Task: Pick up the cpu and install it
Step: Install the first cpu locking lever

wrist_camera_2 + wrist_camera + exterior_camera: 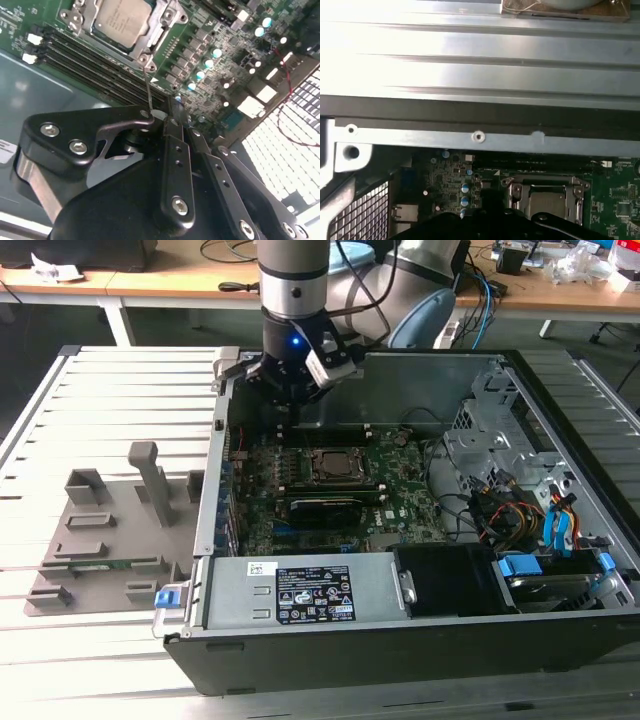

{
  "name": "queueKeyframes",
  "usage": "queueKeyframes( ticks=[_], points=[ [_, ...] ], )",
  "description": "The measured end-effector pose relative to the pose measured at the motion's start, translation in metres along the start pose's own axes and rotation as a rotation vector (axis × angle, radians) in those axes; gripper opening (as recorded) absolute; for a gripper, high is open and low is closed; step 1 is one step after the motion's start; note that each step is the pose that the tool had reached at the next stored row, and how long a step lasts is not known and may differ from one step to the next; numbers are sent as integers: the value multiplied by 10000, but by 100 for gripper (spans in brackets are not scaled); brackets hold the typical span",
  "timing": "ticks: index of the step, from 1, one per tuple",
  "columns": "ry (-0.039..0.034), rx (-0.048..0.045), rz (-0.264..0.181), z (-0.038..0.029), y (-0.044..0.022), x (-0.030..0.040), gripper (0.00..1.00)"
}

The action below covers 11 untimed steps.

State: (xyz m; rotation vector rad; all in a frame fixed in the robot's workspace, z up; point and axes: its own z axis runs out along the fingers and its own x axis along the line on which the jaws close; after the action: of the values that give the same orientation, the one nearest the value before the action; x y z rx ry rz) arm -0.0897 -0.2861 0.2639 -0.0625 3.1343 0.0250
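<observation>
The cpu [122,20], a flat square chip with a silvery-grey top, lies inside the metal-framed socket [165,22] on the green motherboard [210,45]. The cpu [329,466] sits mid-board in the exterior view, and the cpu [546,204] shows again in the first wrist view. My gripper [285,430] hangs inside the open computer case, just to the exterior view's left of the socket. In the second wrist view my gripper [172,116] has its black fingers [176,150] drawn together, their tips by the thin wire socket lever [148,90]. Whether they clamp the lever I cannot tell.
The open black computer case [420,640] lies on a slatted metal table [110,390]. A grey fixture tray [110,530] stands to the exterior view's left. Memory slots [95,65], a heatsink [290,135], a power supply [300,590] and drive cables [520,510] crowd the case.
</observation>
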Motion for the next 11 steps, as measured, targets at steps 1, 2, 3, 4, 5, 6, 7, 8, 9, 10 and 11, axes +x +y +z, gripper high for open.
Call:
queueKeyframes(
  ticks=[1, 2, 3, 4, 5, 6, 7, 8, 9, 10, 11],
  points=[
    [0, 0, 0, 0, -1, -17, 11],
    [0, -1, 1, 1, -1, -36, 11],
    [1, -1, -1, 3, -3, -75, 11],
    [4, 0, 0, 4, -5, -112, 11],
    [8, 0, 1, 5, -6, -141, 11],
    [11, -1, 1, 5, -7, -162, 11],
    [12, -1, -1, 6, -7, -174, 11],
    [11, -1, -1, 8, -8, -188, 11],
    [13, 0, 1, 10, -8, -197, 11],
    [14, 0, 0, 12, -9, -219, 11],
    [13, -2, 0, 16, -10, -228, 11]
  ],
)
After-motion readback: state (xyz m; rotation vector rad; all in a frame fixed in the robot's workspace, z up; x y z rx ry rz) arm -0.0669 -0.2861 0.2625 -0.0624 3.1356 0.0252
